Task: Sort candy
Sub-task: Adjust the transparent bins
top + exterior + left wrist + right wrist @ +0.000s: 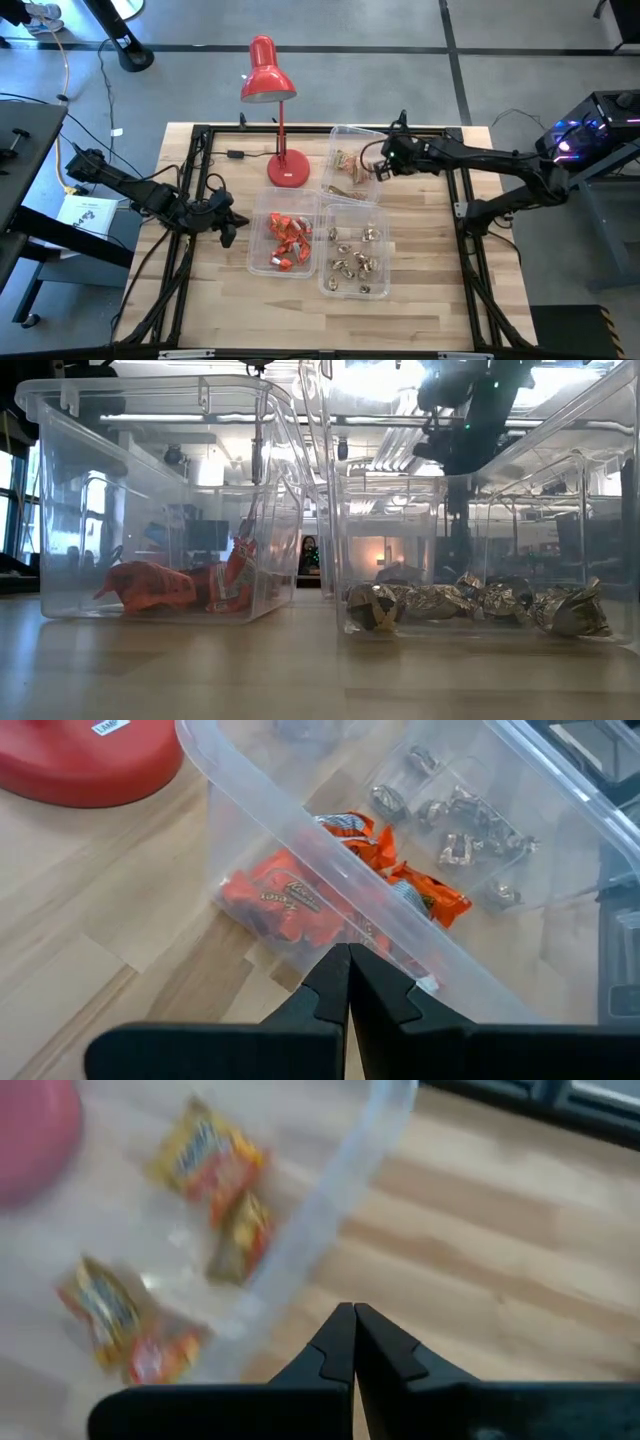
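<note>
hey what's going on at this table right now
A two-armed robot is sorting candy into three clear tubs. Red-orange sweets fill one tub, gold-silver ones the next, and brown-orange ones the tub beside the red lamp. No candy lies loose on the table. Neither gripper holds anything: the left gripper is shut just outside the red-orange tub, the right gripper shut at the brown-orange tub's edge.

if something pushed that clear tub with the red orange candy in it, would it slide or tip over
The tub would probably slide: it looks thin-walled, light and broad-based on smooth wood. Its red-orange candies seem too few to anchor it. A shove near the rim might tilt it.
</note>
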